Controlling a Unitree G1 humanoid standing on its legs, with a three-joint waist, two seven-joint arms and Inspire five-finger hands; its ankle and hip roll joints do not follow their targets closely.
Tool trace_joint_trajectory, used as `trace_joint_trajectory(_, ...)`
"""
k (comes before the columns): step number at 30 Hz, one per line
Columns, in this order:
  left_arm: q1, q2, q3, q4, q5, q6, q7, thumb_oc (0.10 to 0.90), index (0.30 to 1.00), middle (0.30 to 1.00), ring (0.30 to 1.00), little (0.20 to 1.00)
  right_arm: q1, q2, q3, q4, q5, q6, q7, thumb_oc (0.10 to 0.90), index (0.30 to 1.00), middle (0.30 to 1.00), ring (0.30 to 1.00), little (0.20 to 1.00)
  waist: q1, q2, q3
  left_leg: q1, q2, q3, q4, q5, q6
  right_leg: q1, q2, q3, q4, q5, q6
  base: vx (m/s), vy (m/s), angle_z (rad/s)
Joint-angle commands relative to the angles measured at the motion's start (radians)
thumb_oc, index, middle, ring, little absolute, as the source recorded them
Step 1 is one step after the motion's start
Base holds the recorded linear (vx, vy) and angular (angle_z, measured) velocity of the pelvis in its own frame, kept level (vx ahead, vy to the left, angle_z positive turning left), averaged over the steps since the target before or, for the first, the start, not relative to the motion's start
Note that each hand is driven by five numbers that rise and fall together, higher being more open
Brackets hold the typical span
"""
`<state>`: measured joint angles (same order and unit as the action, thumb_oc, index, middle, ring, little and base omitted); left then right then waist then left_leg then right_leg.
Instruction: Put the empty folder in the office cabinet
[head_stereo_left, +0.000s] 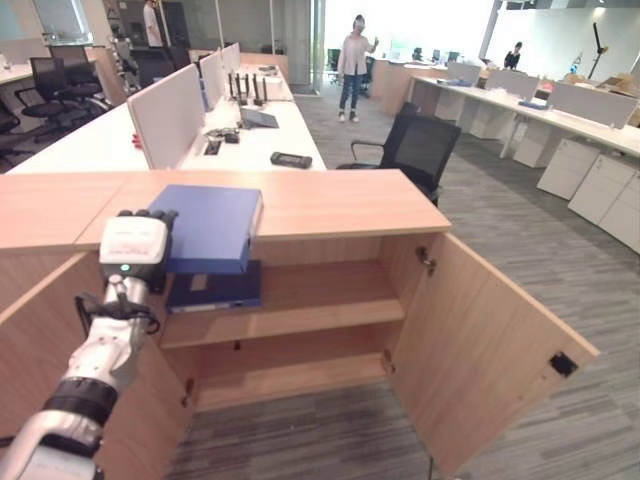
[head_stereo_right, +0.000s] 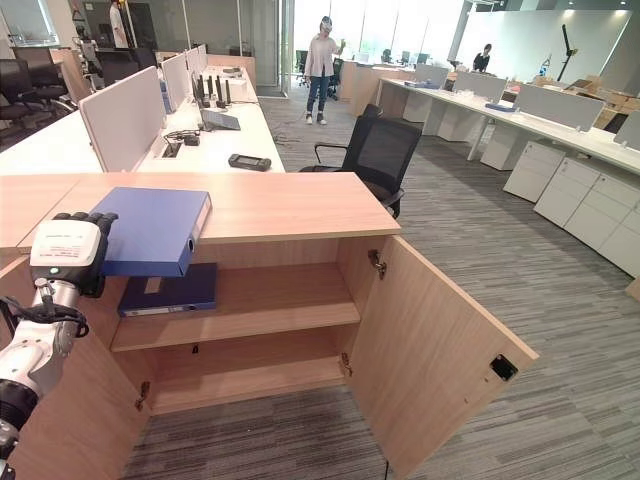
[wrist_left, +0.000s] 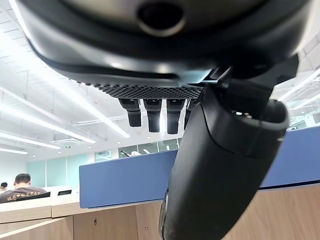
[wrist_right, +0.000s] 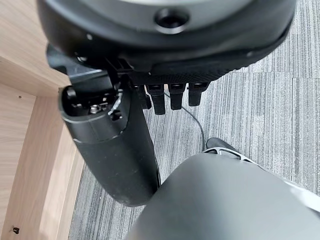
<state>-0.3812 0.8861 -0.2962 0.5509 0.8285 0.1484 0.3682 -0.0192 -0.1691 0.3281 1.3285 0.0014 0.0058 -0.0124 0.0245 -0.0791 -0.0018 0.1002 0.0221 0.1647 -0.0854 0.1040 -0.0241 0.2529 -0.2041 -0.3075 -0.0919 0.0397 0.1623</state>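
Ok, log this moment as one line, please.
left hand: open at edge of blue folder on wooden cabinet top | second blue folder: on shelf | right hand: idle, open | cabinet door: open

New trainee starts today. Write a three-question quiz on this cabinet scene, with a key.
1. True or false: the cabinet door is shut.
2. Where does the light blue folder lie? A) on the cabinet top B) on the floor C) on the bottom shelf
3. Fill in: the dark blue folder lies on the cabinet's ____ shelf.
Key: 1 false; 2 A; 3 upper.
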Motion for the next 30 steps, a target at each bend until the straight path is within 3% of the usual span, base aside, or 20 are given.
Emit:
trace_joint_trajectory(1, -0.262, 0.074, 0.007, 0.067, -0.008, 0.018, 0.111, 0.4, 0.3, 0.3, 0.3, 0.3, -0.009, -0.054, 0.065, 0.044, -0.033, 0.007, 0.004, 0.8, 0.9, 0.9, 0.9, 0.9, -0.014, 0.032, -0.004, 0.102, -0.025, -0.054, -0.002, -0.202, 0.005, -0.058, 0.049, -0.039, 0.005, 0.005, -0.019, 0.0, 0.0, 0.0)
trace_joint_trajectory(22, -0.279, 0.013, -0.034, 0.147, -0.095, 0.003, 0.124, 0.4, 0.3, 0.3, 0.3, 0.3, -0.016, -0.053, 0.065, 0.045, -0.015, 0.004, -0.011, 0.8, 0.9, 0.9, 0.9, 0.9, -0.026, 0.029, -0.003, 0.105, -0.024, -0.045, -0.002, -0.201, 0.005, -0.061, 0.052, -0.031, 0.005, 0.006, -0.021, 0.0, 0.0, -0.02)
trace_joint_trajectory(23, -0.255, -0.019, 0.007, 0.1, -0.133, -0.003, 0.134, 0.4, 0.3, 0.3, 0.3, 0.3, -0.016, -0.05, 0.059, 0.046, -0.013, 0.005, -0.015, 0.8, 0.9, 0.9, 0.9, 0.9, -0.023, 0.025, -0.001, 0.103, -0.024, -0.048, -0.002, -0.2, 0.005, -0.062, 0.052, -0.031, 0.005, 0.006, -0.021, 0.0, 0.0, 0.0)
trace_joint_trajectory(25, -0.13, -0.119, 0.136, -0.151, -0.191, -0.037, 0.14, 0.4, 0.3, 0.3, 0.3, 0.3, -0.025, -0.035, 0.031, 0.036, 0.01, 0.003, -0.029, 0.8, 0.9, 0.9, 0.9, 0.9, -0.009, 0.02, 0.007, 0.098, -0.025, -0.062, -0.002, -0.201, 0.008, -0.062, 0.051, -0.038, 0.005, 0.003, -0.024, 0.0, 0.0, 0.0)
trace_joint_trajectory(26, -0.121, -0.12, 0.144, -0.16, -0.188, -0.035, 0.136, 0.4, 0.3, 0.3, 0.3, 0.3, -0.025, -0.037, 0.033, 0.035, 0.01, 0.003, -0.029, 0.8, 0.9, 0.9, 0.9, 0.9, -0.011, 0.021, 0.006, 0.095, -0.027, -0.062, -0.002, -0.196, 0.008, -0.064, 0.049, -0.038, 0.005, 0.007, -0.024, 0.0, 0.0, 0.0)
trace_joint_trajectory(27, -0.012, -0.199, 0.204, -0.329, -0.225, -0.092, 0.105, 0.4, 0.3, 0.3, 0.3, 0.3, -0.033, -0.022, 0.002, 0.012, 0.056, -0.003, -0.03, 0.8, 0.9, 0.9, 0.9, 0.9, 0.001, 0.021, 0.013, 0.095, -0.027, -0.072, -0.002, -0.2, 0.009, -0.062, 0.048, -0.041, 0.005, 0.005, -0.025, 0.0, 0.0, 0.0)
trace_joint_trajectory(30, 0.101, -0.284, 0.232, -0.484, -0.316, -0.169, 0.041, 0.4, 0.3, 0.3, 0.3, 0.3, -0.036, -0.01, -0.015, -0.016, 0.113, -0.012, -0.024, 0.8, 0.9, 0.9, 0.9, 0.9, 0.008, 0.022, 0.018, 0.088, -0.032, -0.079, -0.002, -0.194, 0.012, -0.065, 0.043, -0.048, 0.005, 0.012, -0.028, 0.0, 0.019, 0.1)
